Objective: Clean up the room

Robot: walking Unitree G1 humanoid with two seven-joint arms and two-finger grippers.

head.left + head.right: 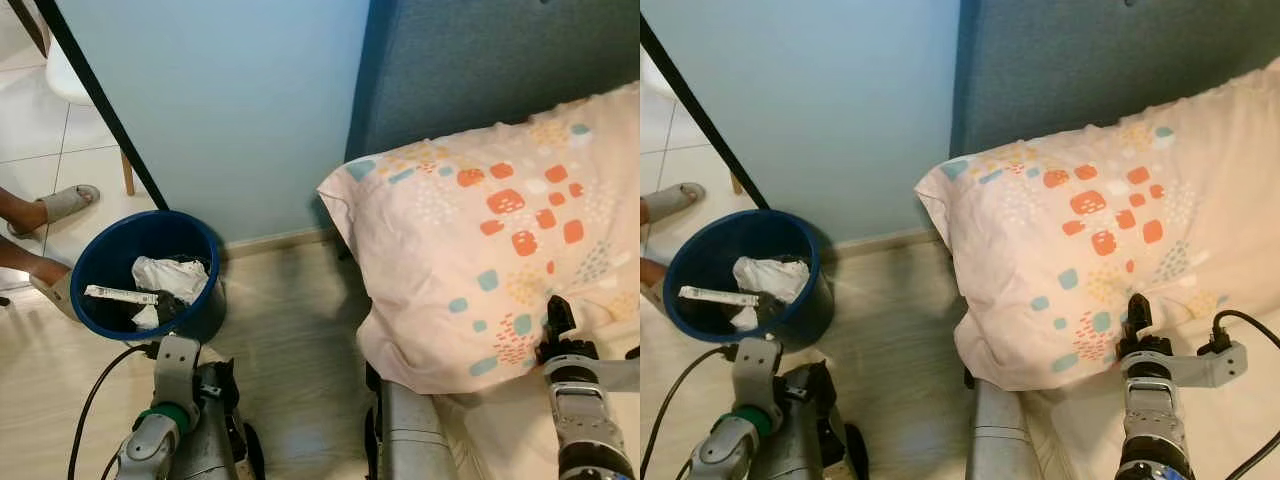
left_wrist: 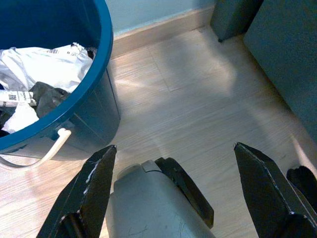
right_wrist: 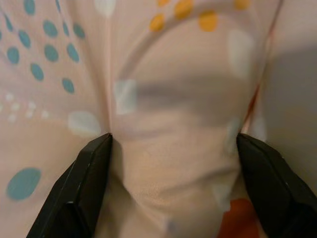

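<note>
A peach pillow (image 1: pixel 480 230) with orange and teal patches lies at the head of the bed, overhanging its edge. My right gripper (image 1: pixel 555 320) is pushed against the pillow's lower side. In the right wrist view its fingers (image 3: pixel 84 178) stand wide apart, open, with a fold of pillow fabric (image 3: pixel 173 148) bulging between them. A blue bin (image 1: pixel 150 217) stands on the wooden floor to the left and holds crumpled white wrappers (image 1: pixel 170 275). My left gripper (image 2: pixel 174 148) hangs low beside the bin (image 2: pixel 99 99), open and holding nothing.
A dark grey-blue headboard (image 1: pixel 480 60) rises behind the pillow against a pale blue wall. A black pole (image 1: pixel 100 100) slants down toward the bin. A person's sandalled foot (image 1: pixel 60 205) and a chair leg (image 1: pixel 128 175) are at the left. A black cable (image 1: pixel 95 395) runs from my left wrist along my arm.
</note>
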